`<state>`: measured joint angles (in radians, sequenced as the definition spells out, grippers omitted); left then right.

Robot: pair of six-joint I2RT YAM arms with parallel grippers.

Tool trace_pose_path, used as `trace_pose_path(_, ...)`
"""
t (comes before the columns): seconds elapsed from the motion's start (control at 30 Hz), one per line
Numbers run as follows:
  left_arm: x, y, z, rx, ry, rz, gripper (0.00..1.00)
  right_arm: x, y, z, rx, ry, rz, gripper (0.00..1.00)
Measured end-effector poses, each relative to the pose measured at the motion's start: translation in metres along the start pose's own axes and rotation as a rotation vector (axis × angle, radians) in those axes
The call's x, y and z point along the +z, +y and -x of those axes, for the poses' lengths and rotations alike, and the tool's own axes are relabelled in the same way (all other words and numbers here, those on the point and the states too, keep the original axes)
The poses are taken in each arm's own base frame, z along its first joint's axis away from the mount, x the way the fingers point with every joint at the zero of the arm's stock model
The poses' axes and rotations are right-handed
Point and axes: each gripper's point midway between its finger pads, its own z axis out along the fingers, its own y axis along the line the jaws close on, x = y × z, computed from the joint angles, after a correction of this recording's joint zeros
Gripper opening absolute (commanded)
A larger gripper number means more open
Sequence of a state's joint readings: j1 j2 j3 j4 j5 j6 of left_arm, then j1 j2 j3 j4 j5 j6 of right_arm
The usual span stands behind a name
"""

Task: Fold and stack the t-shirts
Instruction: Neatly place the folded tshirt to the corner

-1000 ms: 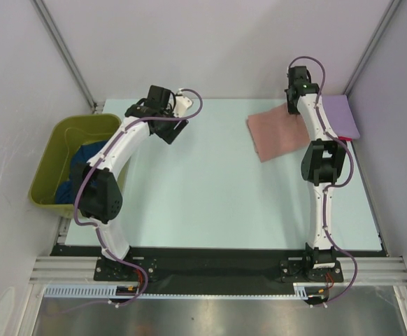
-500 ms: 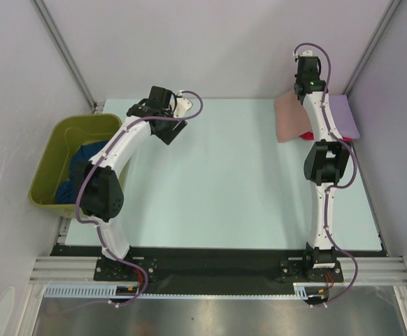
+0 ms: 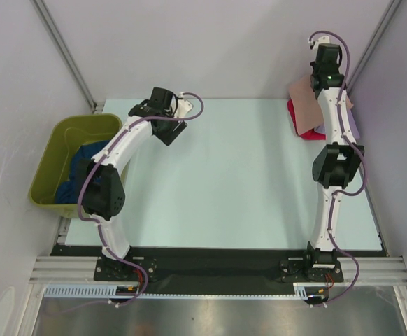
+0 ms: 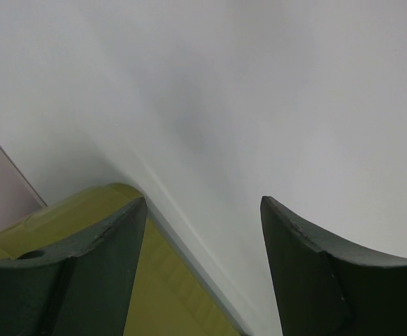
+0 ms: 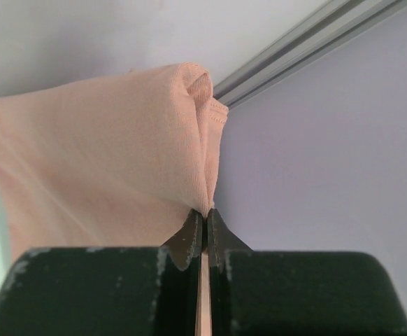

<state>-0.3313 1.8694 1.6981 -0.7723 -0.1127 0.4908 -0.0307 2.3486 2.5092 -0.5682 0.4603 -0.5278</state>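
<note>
Salmon-pink t-shirt [image 3: 301, 93] higher now, red t-shirt [image 3: 303, 126] partly hidden

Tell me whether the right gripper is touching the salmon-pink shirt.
Touching. Right wrist view shows the right gripper pinching the salmon-pink shirt, jaws shut.

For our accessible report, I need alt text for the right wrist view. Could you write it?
The right gripper is shut on a bunched edge of the salmon-pink t-shirt, whose cloth spreads to the left. Behind are a metal rail and a pale wall.
</note>
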Motion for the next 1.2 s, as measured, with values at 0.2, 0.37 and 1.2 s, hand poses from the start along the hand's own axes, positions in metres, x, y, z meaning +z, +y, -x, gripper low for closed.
trace_pose_path(0.2, 0.000, 0.003, -0.001, 0.009, 0.007, 0.014, 0.72, -0.018, -0.024, 0.019, 0.028, -0.054, -0.012, 0.00)
trace_pose_path(0.37, 0.000, 0.005, 0.000, 0.017, 0.006, 0.026, 0.72, -0.017, -0.022, 0.020, 0.025, -0.065, 0.016, 0.00)
trace_pose_path(1.2, 0.003, 0.012, -0.007, 0.039, 0.044, 0.065, 0.72, 0.100, -0.018, -0.088, 0.079, 0.002, 0.068, 0.00)
